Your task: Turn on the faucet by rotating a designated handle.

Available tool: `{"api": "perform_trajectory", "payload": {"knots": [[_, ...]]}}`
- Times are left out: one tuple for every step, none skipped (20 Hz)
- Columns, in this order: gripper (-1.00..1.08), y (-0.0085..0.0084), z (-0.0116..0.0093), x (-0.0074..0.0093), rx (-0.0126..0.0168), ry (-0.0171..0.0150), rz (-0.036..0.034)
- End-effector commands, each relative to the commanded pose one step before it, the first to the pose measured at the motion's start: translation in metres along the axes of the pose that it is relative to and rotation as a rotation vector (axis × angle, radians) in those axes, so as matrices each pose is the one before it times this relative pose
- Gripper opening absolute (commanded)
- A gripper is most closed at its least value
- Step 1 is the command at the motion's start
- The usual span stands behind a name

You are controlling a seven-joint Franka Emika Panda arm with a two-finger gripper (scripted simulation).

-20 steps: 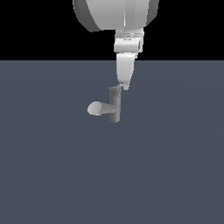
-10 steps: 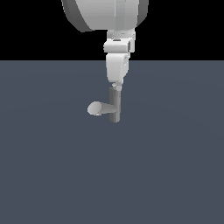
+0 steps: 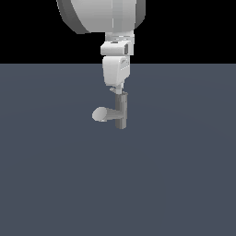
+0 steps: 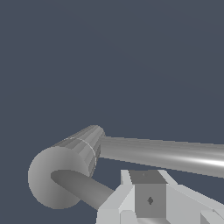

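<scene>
The gripper (image 3: pixel 118 88) hangs straight down with its tip right at the top of the faucet (image 3: pixel 120 111), which stands directly beneath it on the grey floor (image 3: pixel 184 175). Its spout (image 3: pixel 102 114) points toward the exterior view's left. The handle (image 4: pixel 83 186) runs up to the gripper body in the wrist view; I cannot tell if the jaws are apart or closed.

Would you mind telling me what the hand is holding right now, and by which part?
It cannot be told: the hand sits atop the faucet, but no grip shows.

matte grey faucet (image 3: pixel 120 110), white claw (image 3: pixel 118 89), slate-blue floor (image 3: pixel 184 175)
</scene>
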State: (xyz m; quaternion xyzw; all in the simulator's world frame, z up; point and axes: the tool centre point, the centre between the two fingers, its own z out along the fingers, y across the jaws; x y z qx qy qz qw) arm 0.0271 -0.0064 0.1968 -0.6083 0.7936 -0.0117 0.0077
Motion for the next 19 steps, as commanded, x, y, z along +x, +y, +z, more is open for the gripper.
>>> {"api": "perform_trajectory", "payload": {"knots": [[-1.0, -0.00092, 0.00307, -0.02036, -0.0046, -0.0036, -0.022], [-1.0, -0.00144, 0.00074, -0.00422, -0.00142, 0.00002, -0.00237], [-1.0, -0.00143, 0.00074, -0.0042, -0.00142, 0.00002, -0.00237], [-1.0, -0.00142, 0.00073, -0.00416, -0.0014, 0.00002, -0.00233], [-1.0, -0.00142, 0.00071, -0.00412, -0.00138, 0.00002, -0.00229], [-1.0, -0.00141, 0.00071, -0.0041, -0.00138, 0.00002, -0.00229], [-1.0, -0.0014, 0.00071, -0.00408, -0.00137, 0.00003, -0.00229], [-1.0, -0.00139, 0.00069, -0.00401, -0.00133, 0.00003, -0.00222], [-1.0, -0.00138, 0.00071, -0.00403, -0.00137, 0.00003, -0.00229], [-1.0, -0.00137, 0.00069, -0.00397, -0.00133, 0.00003, -0.00222], [-1.0, -0.00136, 0.00067, -0.00392, -0.0013, 0.00003, -0.00218], [-1.0, -0.00135, 0.00069, -0.00393, -0.00132, 0.00004, -0.00222], [-1.0, -0.00135, 0.00067, -0.00388, -0.0013, 0.00004, -0.00218], [-1.0, -0.00134, 0.00067, -0.00386, -0.0013, 0.00004, -0.00218], [-1.0, -0.00133, 0.00064, -0.00379, -0.00125, 0.00004, -0.0021], [-1.0, -0.00132, 0.00065, -0.00379, -0.00127, 0.00005, -0.00214], [-1.0, -0.00132, 0.00062, -0.00371, -0.00122, 0.00005, -0.00206], [-1.0, -0.00131, 0.00064, -0.00371, -0.00124, 0.00006, -0.0021], [-1.0, 0.0, 0.0, 0.0, 0.0, 0.0, 0.0]]}}
